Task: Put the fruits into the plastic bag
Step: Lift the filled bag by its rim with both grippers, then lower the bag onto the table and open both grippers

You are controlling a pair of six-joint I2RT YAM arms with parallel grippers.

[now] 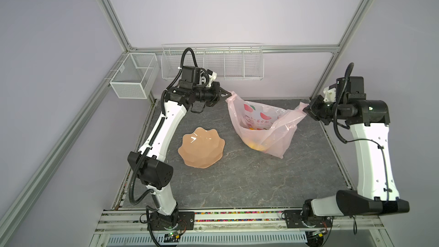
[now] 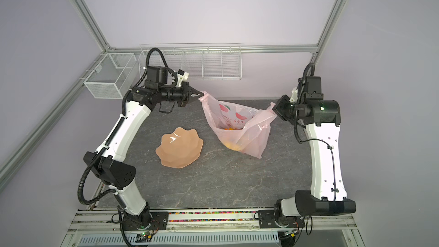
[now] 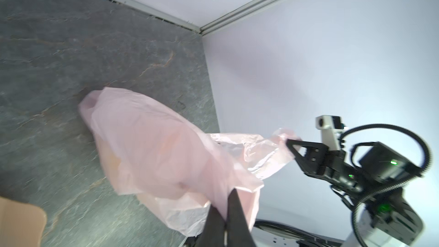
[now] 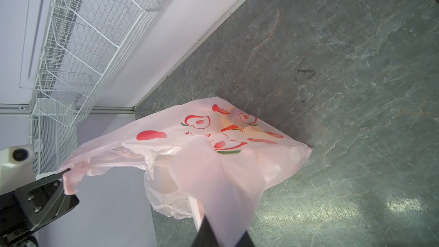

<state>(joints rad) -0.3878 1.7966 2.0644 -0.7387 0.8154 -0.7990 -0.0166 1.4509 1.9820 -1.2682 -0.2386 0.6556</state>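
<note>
1. Nearest: both arm bases sit on a front rail point(image 1: 237, 217), with the grey stone-patterned table point(image 1: 237, 186) behind it
2. A peach-coloured scalloped dish point(image 1: 202, 147) lies on the table beside the left forearm. It is left of the bag and apart from it
3. The plastic bag point(image 1: 266, 136) is right of centre. Its lower end rests on the table, and its mouth is raised and stretched open between the two grippers. Red peach prints show on its far wall
4. The fruits point(image 1: 257, 147) are inside the bag, low down, and show as yellow-orange lumps through the film. The film blurs them too much to tell which kinds
5. The left gripper point(image 1: 228, 94) is clenched on the bag's left handle loop, above the table
6. The right gripper point(image 1: 307, 109) is clenched on the right handle loop. In the right wrist view the film drapes over its fingers and hides the tips
7. Farthest: a white wire rack point(image 1: 213, 62) hangs on the back wall and a mesh basket point(image 1: 133, 77) on the left frame. Both are well apart from the bag
</note>
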